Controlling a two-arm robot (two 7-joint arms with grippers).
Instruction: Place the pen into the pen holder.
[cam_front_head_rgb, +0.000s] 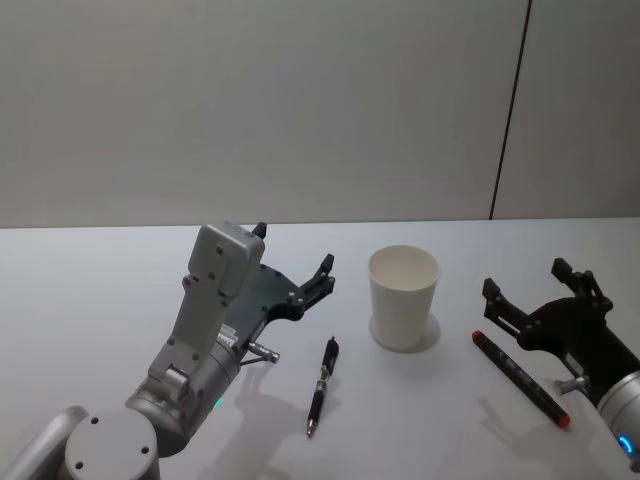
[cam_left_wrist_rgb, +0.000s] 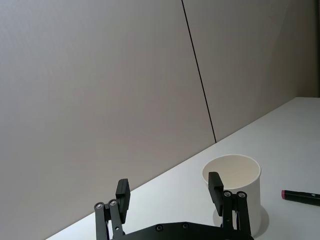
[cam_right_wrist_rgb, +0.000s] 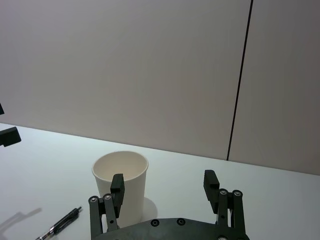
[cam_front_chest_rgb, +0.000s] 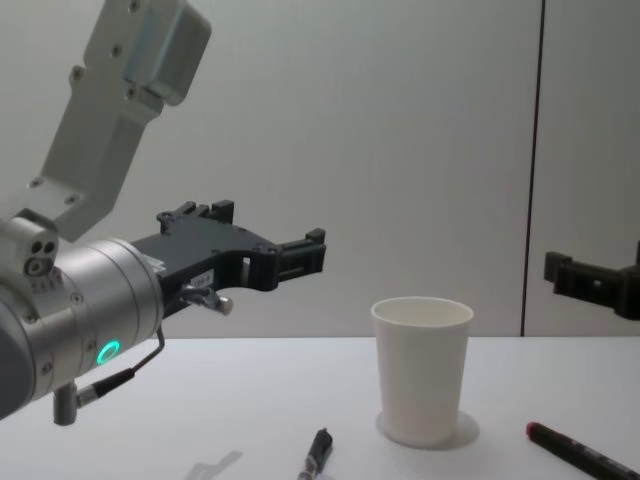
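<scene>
A black pen (cam_front_head_rgb: 322, 385) lies on the white table, in front and to the left of the pen holder (cam_front_head_rgb: 404, 297), an upright white paper cup with nothing inside. A black marker with a red tip (cam_front_head_rgb: 520, 378) lies to the right of the cup. My left gripper (cam_front_head_rgb: 293, 250) hovers open above the table, left of the cup and behind the pen. My right gripper (cam_front_head_rgb: 525, 278) is open too, right of the cup and just above the marker's far end. From the chest, the pen (cam_front_chest_rgb: 318, 455), cup (cam_front_chest_rgb: 422, 370) and marker (cam_front_chest_rgb: 580, 455) sit below both grippers.
The table (cam_front_head_rgb: 100, 300) is white and bare around these things, ending at a grey wall with a dark vertical seam (cam_front_head_rgb: 510, 110). In the left wrist view the cup (cam_left_wrist_rgb: 240, 185) stands right behind one finger, with the marker (cam_left_wrist_rgb: 300, 196) beyond it.
</scene>
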